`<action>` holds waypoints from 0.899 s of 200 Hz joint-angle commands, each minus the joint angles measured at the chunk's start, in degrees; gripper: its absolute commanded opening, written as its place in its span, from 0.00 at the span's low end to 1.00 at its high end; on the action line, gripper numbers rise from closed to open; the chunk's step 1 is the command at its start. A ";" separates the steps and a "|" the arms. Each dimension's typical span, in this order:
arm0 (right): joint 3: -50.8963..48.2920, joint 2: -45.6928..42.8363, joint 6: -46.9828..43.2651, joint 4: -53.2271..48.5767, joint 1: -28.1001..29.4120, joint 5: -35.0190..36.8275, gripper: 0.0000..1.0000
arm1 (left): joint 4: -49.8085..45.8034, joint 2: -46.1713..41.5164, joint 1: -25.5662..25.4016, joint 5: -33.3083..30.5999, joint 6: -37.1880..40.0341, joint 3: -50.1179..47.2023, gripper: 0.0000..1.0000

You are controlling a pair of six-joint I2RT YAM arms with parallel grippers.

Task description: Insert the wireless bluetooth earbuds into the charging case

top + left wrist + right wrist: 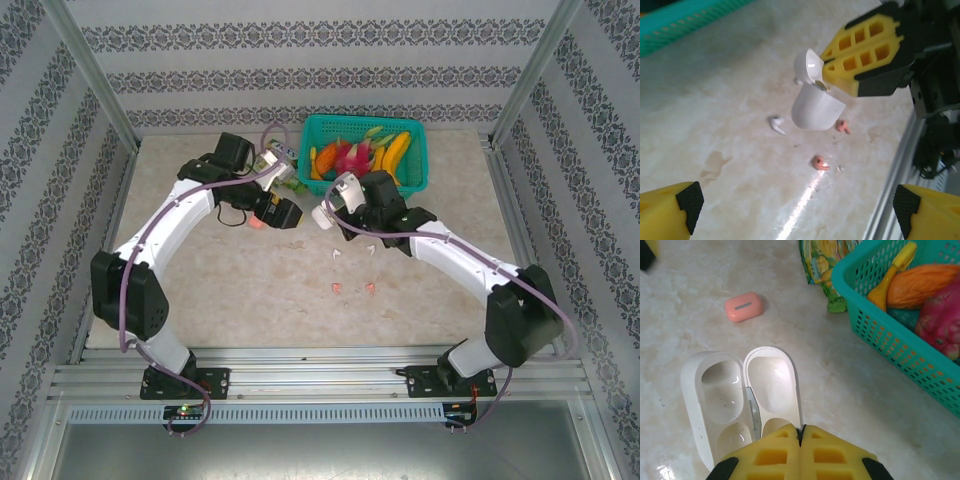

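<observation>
1. Gripping the white charging case (771,385) by the edge of one half, the right claw (800,432) has its yellow fingers pressed tight together on the wall.
2. The case is hinged wide open, and both hollow halves face the right wrist camera with nothing in them.
3. From the left wrist camera the case looks raised off the table (715,115), with the lid tipped up against the yellow fingers.
4. The left claw (797,202) is spread wide and holds nothing; its two black-padded tips sit at the bottom corners of its own view.
5. The earbuds lie loose on the table, near the case but apart from it: two white earbuds (776,124) to one side and two pink earbuds (841,126) (819,163) beside and beyond it.
6. From above, the small pieces sit in a loose cluster between the two arms.
7. A closed pink case (744,306) rests flat on the table.
8. A teal basket (880,335) of toy fruit stands at the far edge.
</observation>
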 commanded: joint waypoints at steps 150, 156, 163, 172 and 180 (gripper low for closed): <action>-6.13 -8.64 -0.86 2.78 1.49 -7.32 0.00 | -10.85 9.90 -7.31 9.85 11.90 7.86 0.62; -6.08 -8.57 -0.81 2.76 1.50 -7.56 0.00 | -10.71 10.05 -7.34 10.13 11.84 7.90 0.61; -6.10 -8.55 -0.71 2.75 1.46 -7.75 0.00 | -10.49 10.28 -7.30 10.47 11.90 7.99 0.60; -6.10 -8.39 -0.59 2.75 1.49 -7.99 0.00 | -10.16 10.48 -7.29 10.90 11.89 8.08 0.58; -6.12 -8.30 -0.46 2.81 1.49 -8.17 0.00 | -10.14 10.73 -7.37 11.25 11.92 8.32 0.54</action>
